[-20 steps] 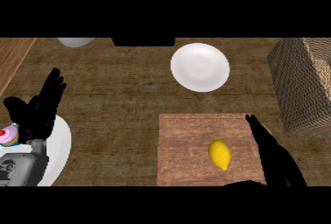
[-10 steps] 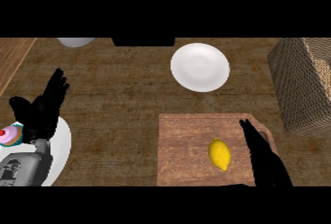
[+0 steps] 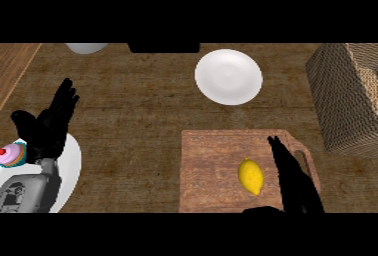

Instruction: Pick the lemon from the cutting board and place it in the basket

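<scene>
Yellow and small, the lemon (image 3: pixel 251 176) lies on the wooden cutting board (image 3: pixel 210 170), toward its right half, with nothing holding it. Just to its right the right hand (image 3: pixel 294 181) stands over the board with its fingers straight and close together, pointing away from the robot; whether it touches the lemon I cannot tell, and its palm is cut off at the lower edge. The basket (image 3: pixel 347 95), woven and tan, sits at the far right, partly out of view, well apart from the lemon. A white plate (image 3: pixel 229 76) lies on the brown counter (image 3: pixel 140 110) beyond the board. At the left the left hand (image 3: pixel 50 125) rests with fingers up and relaxed, over the rim of another white plate (image 3: pixel 70 160). A pink-topped cupcake (image 3: pixel 12 154) shows at the left edge, half cut off. No writing or label can be read anywhere. Two shapes at the top edge, one pale and one dark, are too cropped to name.
</scene>
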